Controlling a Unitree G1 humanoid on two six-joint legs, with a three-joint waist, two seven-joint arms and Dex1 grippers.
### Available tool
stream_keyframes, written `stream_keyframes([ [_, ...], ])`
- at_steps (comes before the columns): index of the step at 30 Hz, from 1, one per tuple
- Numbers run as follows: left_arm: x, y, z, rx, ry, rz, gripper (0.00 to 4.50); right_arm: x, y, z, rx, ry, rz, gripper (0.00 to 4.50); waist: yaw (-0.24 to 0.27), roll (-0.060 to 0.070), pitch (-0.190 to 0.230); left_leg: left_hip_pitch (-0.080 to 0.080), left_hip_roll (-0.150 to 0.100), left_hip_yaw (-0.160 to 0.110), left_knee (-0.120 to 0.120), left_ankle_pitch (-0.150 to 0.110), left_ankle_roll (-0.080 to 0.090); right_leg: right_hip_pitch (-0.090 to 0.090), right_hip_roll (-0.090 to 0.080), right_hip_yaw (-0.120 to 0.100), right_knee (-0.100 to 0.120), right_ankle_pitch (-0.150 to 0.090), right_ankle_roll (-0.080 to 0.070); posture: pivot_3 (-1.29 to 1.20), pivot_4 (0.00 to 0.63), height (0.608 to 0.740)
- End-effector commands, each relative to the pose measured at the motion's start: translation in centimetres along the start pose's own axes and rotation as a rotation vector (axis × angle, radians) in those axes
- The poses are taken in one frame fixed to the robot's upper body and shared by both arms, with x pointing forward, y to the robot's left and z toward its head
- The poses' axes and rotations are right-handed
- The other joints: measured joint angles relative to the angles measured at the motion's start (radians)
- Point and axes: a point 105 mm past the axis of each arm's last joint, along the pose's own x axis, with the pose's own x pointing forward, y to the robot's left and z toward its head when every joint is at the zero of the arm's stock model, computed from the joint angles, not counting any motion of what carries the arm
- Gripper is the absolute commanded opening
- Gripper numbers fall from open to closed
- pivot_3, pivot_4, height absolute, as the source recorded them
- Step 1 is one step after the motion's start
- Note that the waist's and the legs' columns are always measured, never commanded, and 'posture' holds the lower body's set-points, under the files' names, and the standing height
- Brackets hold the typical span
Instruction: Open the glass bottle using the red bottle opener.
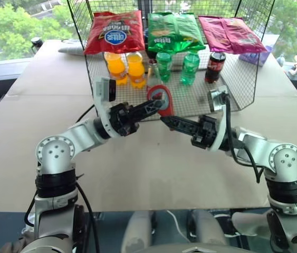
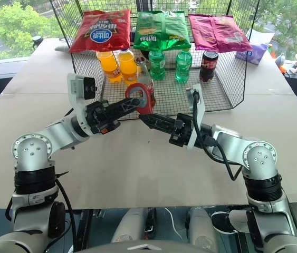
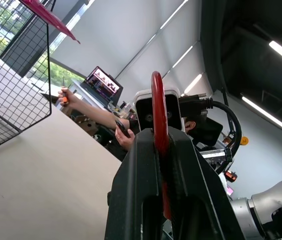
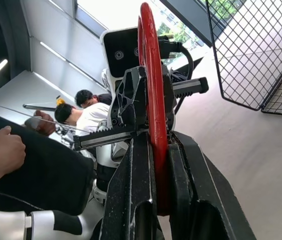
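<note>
The red bottle opener hangs in the air just in front of the wire rack, ring end up. My left gripper reaches in from the left and is shut on it. My right gripper comes from the right and is shut on its lower end. In the left wrist view the red bottle opener stands edge-on between the black fingers. The right wrist view also has the red bottle opener edge-on, clamped between that gripper's fingers. The glass bottle stands upright at the rack's front edge, right behind the opener.
The wire rack holds two orange bottles, two green bottles and a black-and-red cola container. Red, green and pink snack bags lie on top of the rack. The table is pale beige. A person's arm shows beyond the table.
</note>
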Motion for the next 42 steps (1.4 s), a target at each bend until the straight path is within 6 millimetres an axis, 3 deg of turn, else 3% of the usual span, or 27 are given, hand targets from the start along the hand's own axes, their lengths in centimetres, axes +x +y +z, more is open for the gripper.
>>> stream_keyframes([
  [1,0.1,-1.4,-0.3,-0.012,0.060,-0.053,1.02,-0.4,0.2,1.1,-0.028,-0.050,-0.011,0.00,-0.001,0.000,0.000,0.000,0.000,0.000,0.000,0.000,0.000,0.000,0.000,0.000,0.000,0.000,0.000,0.00,0.150,0.740],
  [7,-1.7,-0.2,0.0,0.066,0.071,0.108,3.76,-1.2,-0.1,1.1,-0.069,-0.071,-0.064,0.00,-0.003,0.000,0.000,0.000,0.000,0.000,-0.001,0.000,0.000,0.000,0.000,0.000,-0.001,0.000,0.000,0.00,0.150,0.740],
  [9,-2.5,0.5,0.4,0.152,0.064,0.209,4.44,-2.1,-0.3,1.6,-0.089,-0.111,-0.109,0.00,-0.003,0.000,0.000,0.000,0.000,0.000,-0.001,0.000,0.000,-0.001,0.000,0.000,-0.001,0.000,0.000,0.00,0.150,0.740],
  [14,-3.3,3.7,2.5,0.541,0.001,0.568,4.44,-4.1,-0.5,2.9,-0.136,-0.207,-0.205,0.00,0.006,0.001,0.001,-0.001,0.000,0.001,-0.001,0.000,0.000,-0.002,-0.002,0.000,-0.002,0.000,0.000,0.00,0.150,0.740],
  [17,-2.7,5.0,2.1,0.628,0.105,0.566,4.44,-4.7,-0.5,3.4,-0.147,-0.245,-0.235,0.00,0.005,0.001,0.001,-0.001,0.000,0.001,-0.001,0.000,0.000,-0.002,-0.003,0.000,-0.002,0.000,0.000,0.00,0.150,0.740],
  [21,-2.4,8.2,3.6,0.706,0.094,0.685,4.44,-5.0,-0.6,3.7,-0.197,-0.253,-0.278,0.00,0.006,0.001,0.001,-0.002,0.000,0.000,-0.001,0.000,0.000,-0.002,-0.002,-0.001,-0.002,0.000,0.000,0.00,0.150,0.740],
  [31,0.1,12.7,4.8,0.757,0.092,0.799,4.44,-5.8,-0.2,3.8,-0.240,-0.280,-0.323,0.00,0.006,0.000,0.001,-0.006,-0.002,0.000,0.000,0.000,0.001,-0.004,0.000,-0.002,-0.003,0.002,0.004,0.00,0.150,0.740],
  [42,2.3,14.2,5.1,0.779,0.099,0.772,4.44,-5.9,0.4,4.0,-0.257,-0.300,-0.334,0.00,0.007,-0.001,0.001,-0.014,-0.002,-0.002,0.002,0.000,0.001,-0.010,0.001,-0.004,-0.001,0.003,0.005,0.00,0.150,0.740],
])
